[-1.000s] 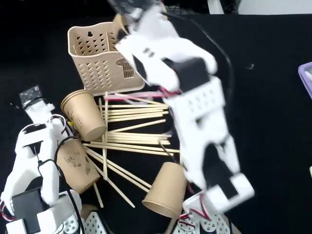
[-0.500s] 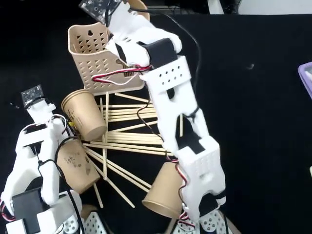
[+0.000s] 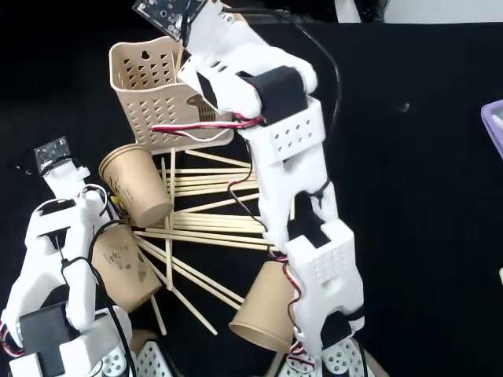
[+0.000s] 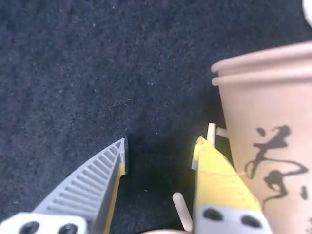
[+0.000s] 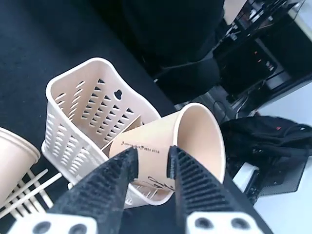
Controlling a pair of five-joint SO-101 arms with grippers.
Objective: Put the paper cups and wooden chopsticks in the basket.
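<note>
The beige slotted basket (image 3: 153, 90) stands at the table's far left; the right wrist view also shows the basket (image 5: 90, 112). My right gripper (image 5: 151, 157) is part open at a paper cup (image 5: 168, 139), which lies on its side over the basket's rim. Its arm (image 3: 295, 165) stretches from the near edge up to the basket. Three more paper cups lie on the mat: one (image 3: 135, 184) below the basket, one (image 3: 122, 267) by the left arm, one (image 3: 266, 308) near the front. Wooden chopsticks (image 3: 208, 216) fan out between them. My left gripper (image 4: 161, 151) is open over bare mat beside a cup (image 4: 268, 141).
A purple container's edge (image 3: 493, 118) shows at the far right. The right half of the black mat (image 3: 416, 204) has free room. The left arm (image 3: 55, 243) stands at the near left corner.
The right arm barely moved over the basket, and its gripper opened partway at the cup. The left arm, the other cups and the chopsticks kept still.
</note>
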